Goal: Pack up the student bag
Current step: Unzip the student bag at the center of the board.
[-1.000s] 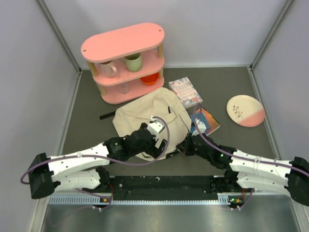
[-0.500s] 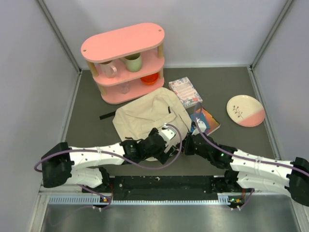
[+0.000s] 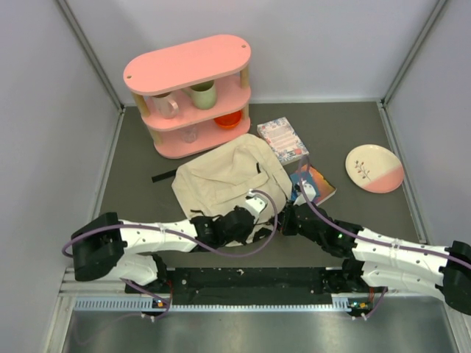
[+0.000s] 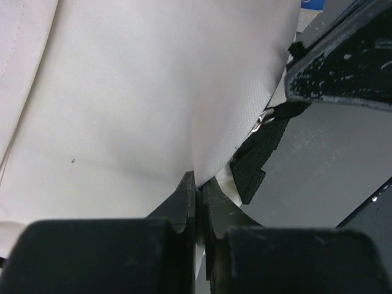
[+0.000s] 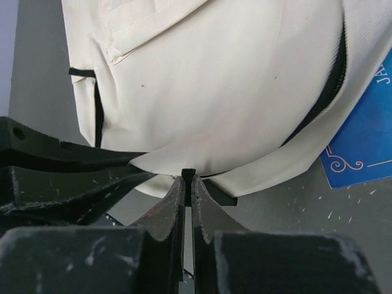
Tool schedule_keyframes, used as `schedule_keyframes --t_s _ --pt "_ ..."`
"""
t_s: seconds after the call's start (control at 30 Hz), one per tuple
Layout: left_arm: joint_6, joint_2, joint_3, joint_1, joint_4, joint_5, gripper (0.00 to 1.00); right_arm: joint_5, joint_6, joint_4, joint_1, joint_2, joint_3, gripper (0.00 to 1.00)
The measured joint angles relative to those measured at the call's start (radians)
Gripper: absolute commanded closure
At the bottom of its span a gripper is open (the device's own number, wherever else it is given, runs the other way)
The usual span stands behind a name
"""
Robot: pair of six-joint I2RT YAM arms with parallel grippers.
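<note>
The student bag (image 3: 224, 175) is a cream backpack lying flat mid-table, filling the left wrist view (image 4: 141, 92) and the right wrist view (image 5: 214, 79). My left gripper (image 3: 257, 229) is at the bag's near right edge, shut on a fold of cream fabric (image 4: 205, 162) beside a black strap end (image 4: 254, 159). Just to its right, my right gripper (image 3: 284, 220) is shut on a small black tab (image 5: 188, 174) at the bag's near rim. The two grippers sit close together.
A pink three-tier shelf (image 3: 190, 95) with mugs and an orange bowl stands behind the bag. A floral notebook (image 3: 283, 140) and a blue book (image 3: 316, 185) lie right of the bag, the blue book partly under it. A pink-and-white plate (image 3: 374, 168) sits far right.
My left arm slid right along the bag's near edge toward the right gripper, and its jaws went from open to shut on the fabric. The right arm stayed put.
</note>
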Motion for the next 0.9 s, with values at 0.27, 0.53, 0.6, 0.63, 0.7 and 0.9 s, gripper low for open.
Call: schedule_keyframes --t_s 0.27,0.53,0.6,0.63,0.7,0.9 --pt "-0.064 -0.13 -0.097 -0.001 0.006 -0.024 1.0 0.045 0.008 -0.024 -0.007 -0.011 0.0 1.0" --pt "-0.167 -0.288 -0.195 -0.001 -0.055 -0.044 0.92 0.067 0.014 -0.058 -0.035 -0.026 0.046 1.0" --pt "-0.195 -0.323 -0.198 -0.001 -0.086 -0.05 0.67 0.071 0.014 -0.06 -0.045 -0.026 0.047 1.0" --pt "-0.212 -0.343 -0.198 -0.001 -0.104 -0.053 0.58 0.071 0.014 -0.061 -0.048 -0.026 0.047 1.0" --pt "-0.226 -0.375 -0.198 -0.001 -0.135 -0.056 0.4 0.069 0.014 -0.061 -0.051 -0.026 0.047 1.0" --pt "-0.243 -0.474 -0.198 0.0 -0.19 -0.06 0.25 0.031 0.017 -0.06 -0.053 -0.025 0.047 1.0"
